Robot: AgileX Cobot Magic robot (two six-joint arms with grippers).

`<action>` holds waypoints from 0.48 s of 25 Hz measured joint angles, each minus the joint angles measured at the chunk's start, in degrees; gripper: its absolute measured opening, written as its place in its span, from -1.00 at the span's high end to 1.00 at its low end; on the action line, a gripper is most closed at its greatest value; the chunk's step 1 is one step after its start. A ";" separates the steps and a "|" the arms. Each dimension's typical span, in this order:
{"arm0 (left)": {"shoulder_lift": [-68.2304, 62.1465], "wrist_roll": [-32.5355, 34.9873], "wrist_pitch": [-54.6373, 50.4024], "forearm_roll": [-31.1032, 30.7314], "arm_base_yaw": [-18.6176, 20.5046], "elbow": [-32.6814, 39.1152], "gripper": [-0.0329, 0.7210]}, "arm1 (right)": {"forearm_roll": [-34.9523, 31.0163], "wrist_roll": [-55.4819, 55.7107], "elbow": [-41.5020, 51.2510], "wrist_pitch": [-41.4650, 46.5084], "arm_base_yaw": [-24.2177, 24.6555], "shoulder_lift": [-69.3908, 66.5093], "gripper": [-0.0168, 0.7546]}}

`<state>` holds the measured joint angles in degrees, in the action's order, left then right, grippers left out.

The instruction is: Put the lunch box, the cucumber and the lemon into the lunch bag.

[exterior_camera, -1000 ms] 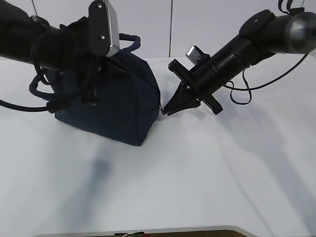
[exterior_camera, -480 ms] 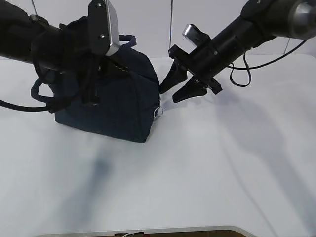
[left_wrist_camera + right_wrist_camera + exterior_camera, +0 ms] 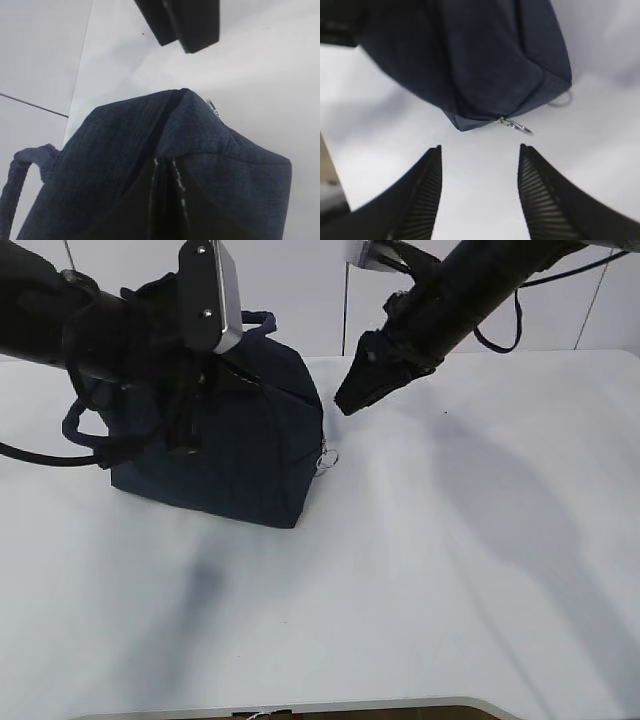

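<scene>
- I see the boxy dark navy fabric lunch bag (image 3: 235, 435) standing on the white counter (image 3: 420, 580), left of centre in the exterior view
- Its top seam (image 3: 167, 112) reads as a dark line running to the near corner, and I cannot tell from here whether the zipper is fully shut
- The silver ring pull (image 3: 517, 126) hangs free off the bag's end corner, touching neither gripper; in the exterior view it dangles at the bag's right edge (image 3: 325, 458)
- One navy loop handle (image 3: 262, 322) stands up behind the bag's top, and the other loop handle (image 3: 80, 425) droops on the left side, beside my left arm
- I cannot see the lunch box, cucumber or lemon in any view
- My left gripper (image 3: 190, 405) sits down against the bag's top on the left side, closed; what it pinches is hidden by the arm and the fabric
- My right gripper (image 3: 480, 192) is open, its two ribbed black fingers (image 3: 427, 190) spread apart with bare counter between them, holding nothing
- In the exterior view that right gripper (image 3: 352, 392) hangs in the air just right of the bag's upper corner, clear of the fabric and above the ring pull
</scene>
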<state>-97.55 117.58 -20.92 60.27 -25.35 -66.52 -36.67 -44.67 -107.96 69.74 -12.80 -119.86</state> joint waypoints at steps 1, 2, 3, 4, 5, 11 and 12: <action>0.00 0.00 0.00 0.00 0.00 0.00 0.92 | 0.68 -3.93 0.00 0.09 -0.42 0.24 -0.08; 0.00 0.00 0.00 0.00 0.00 0.00 0.92 | 0.93 -7.19 0.00 0.09 -0.87 0.25 -0.08; 0.00 0.00 0.00 0.00 0.00 0.00 0.92 | 1.23 -10.82 0.00 0.09 -1.35 0.25 -0.08; 0.00 0.00 0.00 0.00 0.00 0.00 0.92 | 1.64 -13.72 0.00 0.09 -1.67 0.25 -0.08; 0.00 0.00 -0.04 0.00 0.00 0.00 0.92 | 2.20 -15.42 0.00 0.09 -2.11 0.25 -0.08; 0.00 0.00 -0.04 0.00 0.00 0.00 0.86 | 4.59 -19.23 0.00 0.13 -2.72 0.25 -0.08; 0.00 0.00 -0.04 0.00 0.00 0.00 0.80 | 5.23 -19.32 -0.04 0.13 -2.82 0.25 -0.08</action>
<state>-97.55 117.58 -20.96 60.27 -25.35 -66.52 -31.44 -63.99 -108.00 69.87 -15.62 -119.61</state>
